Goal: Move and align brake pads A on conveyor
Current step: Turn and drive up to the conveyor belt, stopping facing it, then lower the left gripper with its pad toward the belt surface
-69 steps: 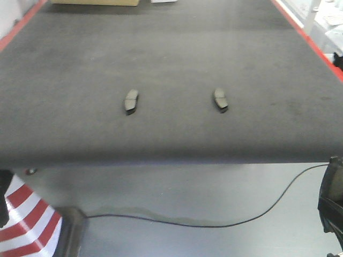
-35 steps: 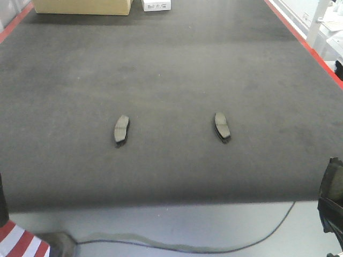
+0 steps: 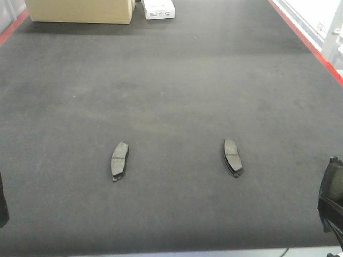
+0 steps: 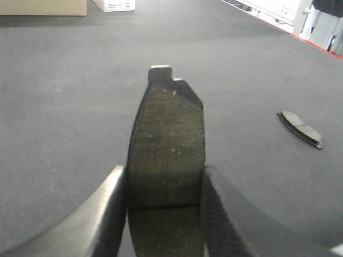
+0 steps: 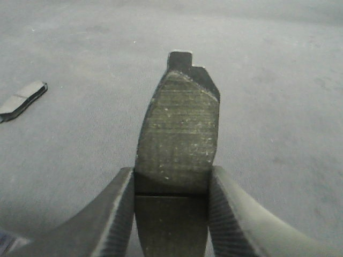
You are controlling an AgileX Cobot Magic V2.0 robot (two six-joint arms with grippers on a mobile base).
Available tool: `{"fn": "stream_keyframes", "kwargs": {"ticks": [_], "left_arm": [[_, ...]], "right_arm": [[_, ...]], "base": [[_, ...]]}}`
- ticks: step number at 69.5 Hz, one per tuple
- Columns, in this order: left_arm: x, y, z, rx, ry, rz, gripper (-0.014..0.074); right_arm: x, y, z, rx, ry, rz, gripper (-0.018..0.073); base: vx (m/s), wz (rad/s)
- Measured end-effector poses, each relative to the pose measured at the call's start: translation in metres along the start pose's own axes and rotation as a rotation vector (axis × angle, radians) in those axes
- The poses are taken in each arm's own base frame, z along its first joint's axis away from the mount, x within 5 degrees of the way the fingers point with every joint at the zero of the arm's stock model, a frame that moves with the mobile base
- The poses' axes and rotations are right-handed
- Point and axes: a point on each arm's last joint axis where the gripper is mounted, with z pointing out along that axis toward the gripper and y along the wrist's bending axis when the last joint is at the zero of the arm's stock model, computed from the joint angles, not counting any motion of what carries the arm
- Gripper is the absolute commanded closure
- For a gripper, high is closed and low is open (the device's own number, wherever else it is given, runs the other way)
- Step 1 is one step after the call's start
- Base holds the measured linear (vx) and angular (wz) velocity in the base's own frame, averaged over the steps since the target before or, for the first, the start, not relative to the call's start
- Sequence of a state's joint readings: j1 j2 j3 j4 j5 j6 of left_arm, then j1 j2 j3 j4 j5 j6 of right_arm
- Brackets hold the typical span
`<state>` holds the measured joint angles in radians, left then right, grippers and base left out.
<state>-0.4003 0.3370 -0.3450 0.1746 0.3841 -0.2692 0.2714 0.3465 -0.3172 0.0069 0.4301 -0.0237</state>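
The conveyor (image 3: 177, 75) fills the front view as a wide charcoal felt-like belt with red strips along its left and right edges. 2 brake pads lie flat on it toward the near edge: the left pad (image 3: 119, 159) sits left of the belt's middle, its long axis running roughly from near edge to far edge and leaning slightly right at the far end; the right pad (image 3: 232, 157) lies right of the middle, well apart from the first and at about the same depth, leaning slightly left at its far end. At the far-left corner of the belt stands a cardboard box (image 3: 80, 9), with a small white box (image 3: 158, 8) just beside it to the right. The other 2 pads are off the belt — each is in a gripper. The left gripper (image 4: 163, 214) is clamped on a held pad (image 4: 167, 144), its 2 dark fingers pressing the pad's long sides so that the pad juts forward above the belt; the right pad shows in that view off to the right. The right gripper (image 5: 171, 214) likewise grips a second held pad (image 5: 179, 139) between its fingers, with the left pad visible at the left edge of its view.
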Motion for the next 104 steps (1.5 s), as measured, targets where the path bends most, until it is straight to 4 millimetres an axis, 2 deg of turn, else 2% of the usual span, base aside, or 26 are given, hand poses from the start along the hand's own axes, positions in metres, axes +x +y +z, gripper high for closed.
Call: {"fn": "stream_keyframes", "kwargs": {"ticks": [86,94,104], "left_arm": [[-0.002,0.0,0.0,0.005,-0.018,0.0,0.0524],[-0.002,-0.002,0.006,0.01,0.012,-0.016,0.0522],[-0.011,-0.004,0.026,0.004,0.1,0.01,0.0521]], "right_arm": [[0.0,0.0,0.0,0.0,0.0,0.0,0.0562],[0.0,0.0,0.0,0.0,0.0,0.0,0.0562],[0.0,0.0,0.0,0.0,0.0,0.0,0.0562]], "base": [[0.02,0.01],[0.0,0.0],[0.0,0.0]]}}
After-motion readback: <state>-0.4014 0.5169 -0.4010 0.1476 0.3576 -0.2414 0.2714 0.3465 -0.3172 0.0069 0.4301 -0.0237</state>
